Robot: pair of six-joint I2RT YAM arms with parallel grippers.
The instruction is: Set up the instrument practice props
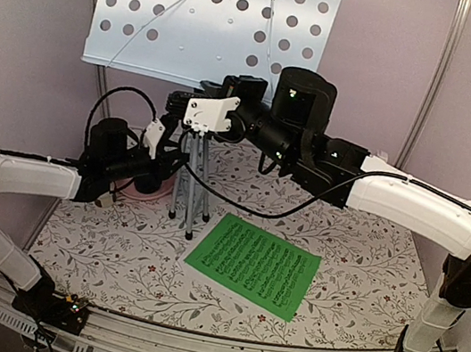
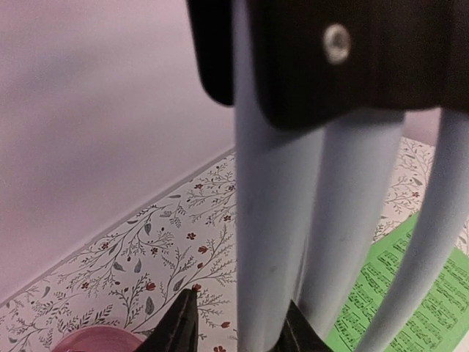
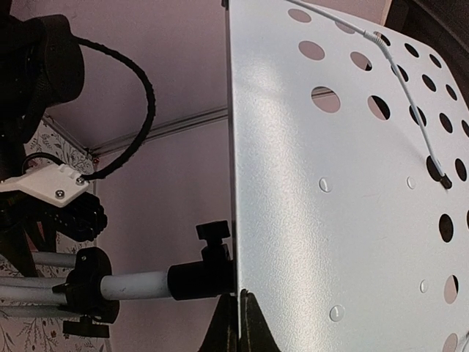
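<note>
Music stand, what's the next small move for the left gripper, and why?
Probably close the left gripper fully on the pale tube. It straddles that tube with a gap showing on one side. The legs look bunched, not spread, and only the right gripper, shut on the desk edge, seems to steady the stand.

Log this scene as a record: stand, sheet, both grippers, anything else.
stand: pale grey stand, upright at the back of the table, legs close together
sheet: green sheet, flat on the table in front of the stand, apart from it
left gripper: open, fingers either side of one leg
right gripper: shut on the edge of the desk
other: pink plate by the legs, on the left arm's side
</note>
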